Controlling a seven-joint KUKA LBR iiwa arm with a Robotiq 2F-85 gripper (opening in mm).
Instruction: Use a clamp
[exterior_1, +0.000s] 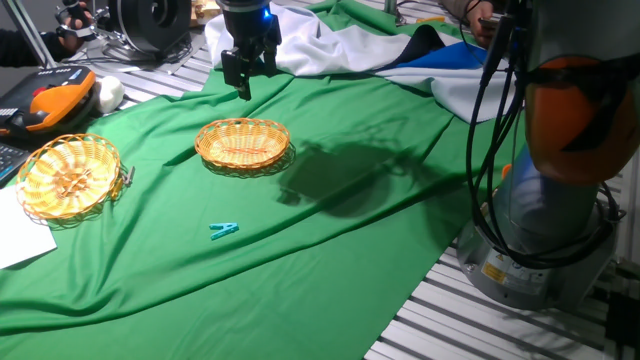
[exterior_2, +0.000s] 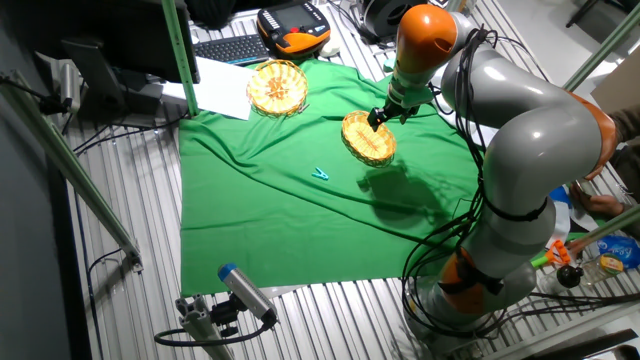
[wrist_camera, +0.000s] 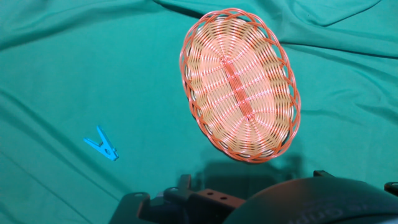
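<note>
Clamp (exterior_1: 224, 230) is lying flat on the green cloth (exterior_1: 330, 260), toward the near edge of the cloth from the oval wicker basket (exterior_1: 243, 143) and well apart from it, with bare cloth all around it. In the hand view the clamp is showing its two prongs spread in a narrow V. Further back, the gripper (exterior_1: 246, 80) is hanging above the far rim of that basket, holding nothing; its fingers are parted, fully open.

Judging from this, the reach toward the clamp is not yet begun. To do it well, the hand should be crossing over the basket, turning so the fingers are straddling the clamp across its length, then descending straight and pinching near its tail end so the prongs open.

Room is looking generous: the round wicker basket (exterior_1: 68, 177) is sitting well to one side of the oval one, near the cloth's edge, and folds in the cloth are the only unevenness near the clamp on the worktop.
</note>
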